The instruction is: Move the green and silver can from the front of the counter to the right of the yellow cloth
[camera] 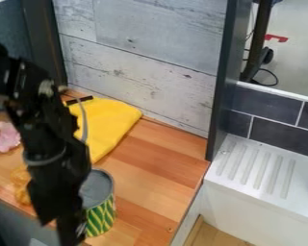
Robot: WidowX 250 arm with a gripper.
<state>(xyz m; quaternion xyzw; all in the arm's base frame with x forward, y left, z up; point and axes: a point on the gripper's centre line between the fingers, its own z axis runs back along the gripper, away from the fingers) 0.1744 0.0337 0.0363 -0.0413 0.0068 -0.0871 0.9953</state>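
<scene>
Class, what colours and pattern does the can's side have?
The can has green and yellow stripes, best seen in the camera view.

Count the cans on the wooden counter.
1. A green-and-yellow striped can stands on the wooden counter, partly behind the black robot arm. Another could be hidden behind the arm.

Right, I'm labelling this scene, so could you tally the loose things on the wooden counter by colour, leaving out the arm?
Yellow: 1 (cloth)
Pink: 1 (small item)
Green and yellow striped: 1 (can)
Orange-yellow: 1 (partly hidden item)
Black: 1 (short bar by the cloth)
Total: 5 in sight
</scene>
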